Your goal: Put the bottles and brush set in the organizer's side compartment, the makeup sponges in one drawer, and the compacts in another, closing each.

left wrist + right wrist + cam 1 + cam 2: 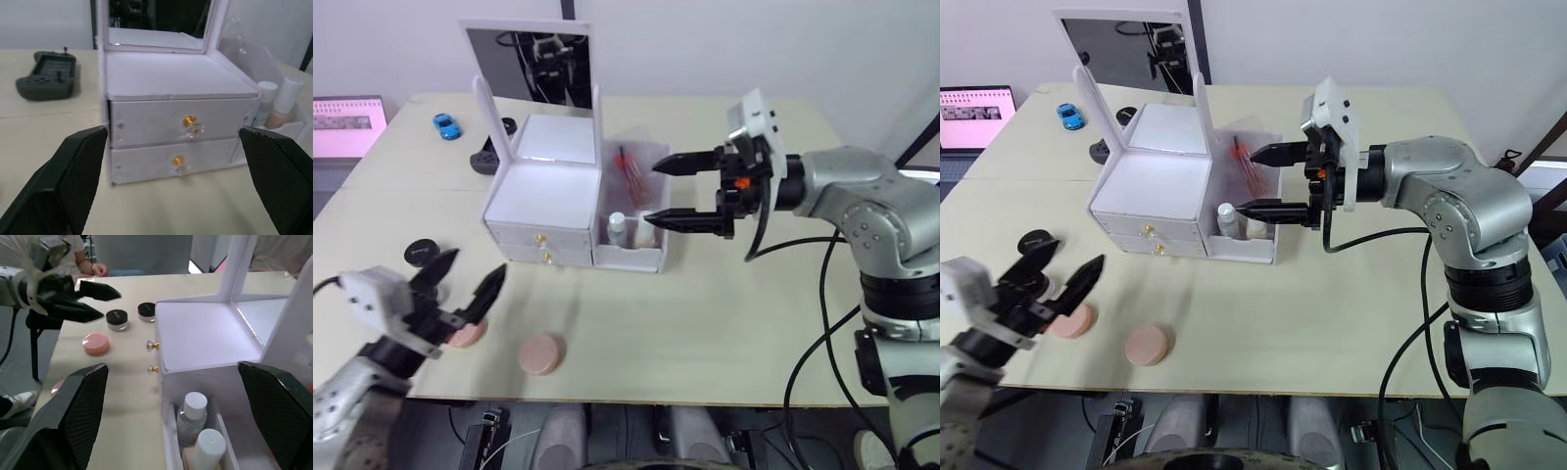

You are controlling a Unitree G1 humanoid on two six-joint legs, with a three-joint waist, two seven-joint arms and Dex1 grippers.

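The white organizer (548, 196) stands mid-table with its mirror up and both gold-knobbed drawers (190, 121) shut. Its side compartment (641, 257) holds two bottles (193, 413) and a red brush set (631, 171). My right gripper (653, 194) hovers open and empty just above that compartment. Two pink makeup sponges lie near the front edge: one (541, 353) in the open, one (465, 335) partly under my left gripper (475, 266), which hangs open and empty above it. A black compact (421, 252) sits left of the organizer, and another black compact (146, 309) lies beyond it.
A dark game controller (487, 157) and a blue toy car (447, 125) lie behind the organizer at the left. A laptop (347, 127) stands off the table's far-left corner. Cables hang from my right arm past the table's front edge.
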